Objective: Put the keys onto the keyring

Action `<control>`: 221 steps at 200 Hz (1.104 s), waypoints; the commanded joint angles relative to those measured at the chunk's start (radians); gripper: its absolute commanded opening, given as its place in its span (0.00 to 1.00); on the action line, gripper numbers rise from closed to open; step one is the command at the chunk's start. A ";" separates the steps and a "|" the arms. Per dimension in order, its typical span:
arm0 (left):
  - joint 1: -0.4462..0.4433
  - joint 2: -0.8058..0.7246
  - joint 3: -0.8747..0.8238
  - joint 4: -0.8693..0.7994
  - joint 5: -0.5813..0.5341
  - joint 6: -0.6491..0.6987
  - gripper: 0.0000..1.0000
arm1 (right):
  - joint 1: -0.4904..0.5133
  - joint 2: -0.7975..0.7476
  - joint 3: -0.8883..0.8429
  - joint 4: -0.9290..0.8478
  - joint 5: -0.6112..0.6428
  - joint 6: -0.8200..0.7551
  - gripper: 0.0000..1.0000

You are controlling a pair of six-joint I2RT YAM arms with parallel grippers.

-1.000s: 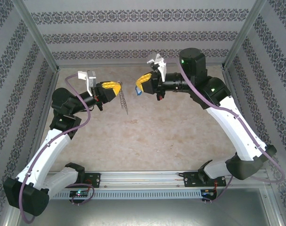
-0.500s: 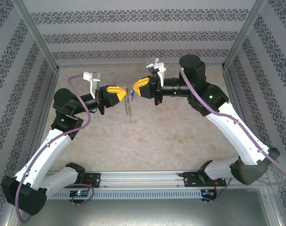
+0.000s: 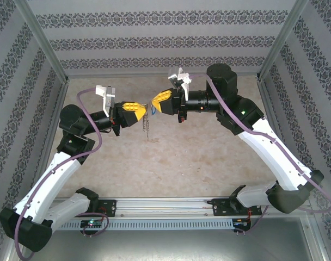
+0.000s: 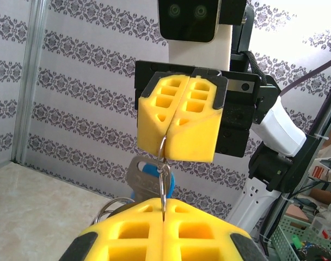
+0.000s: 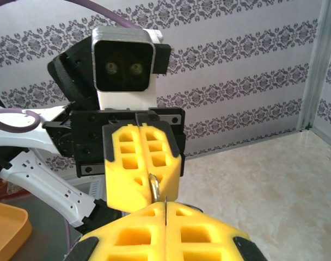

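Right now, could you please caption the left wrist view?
Two shut yellow jaws meet at a wire ring, blue-headed key alongside.

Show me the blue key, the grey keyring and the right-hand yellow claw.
the key [image 4: 150, 173], left wrist view: on its blue plastic head.
the keyring [image 3: 147, 128], top external view: on its dangling lower part.
right gripper [image 4: 166, 149], left wrist view: on the seam between its yellow fingertips.

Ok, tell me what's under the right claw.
A thin wire ring runs from the right claw to the left claw, a small blue-headed key behind it; the left claw covers the ring's lower end.
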 commanded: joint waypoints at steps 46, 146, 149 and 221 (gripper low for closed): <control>-0.014 -0.022 0.019 0.009 0.019 0.026 0.00 | 0.021 -0.006 -0.012 0.024 -0.063 0.019 0.00; -0.017 -0.020 0.013 0.012 0.023 0.033 0.00 | 0.020 -0.005 -0.027 0.052 -0.022 0.014 0.00; -0.017 -0.020 0.014 0.013 0.023 0.033 0.00 | 0.019 -0.006 -0.027 0.052 -0.022 0.016 0.00; -0.017 -0.012 0.011 0.023 0.027 0.033 0.00 | 0.007 -0.012 -0.042 0.089 0.005 0.031 0.00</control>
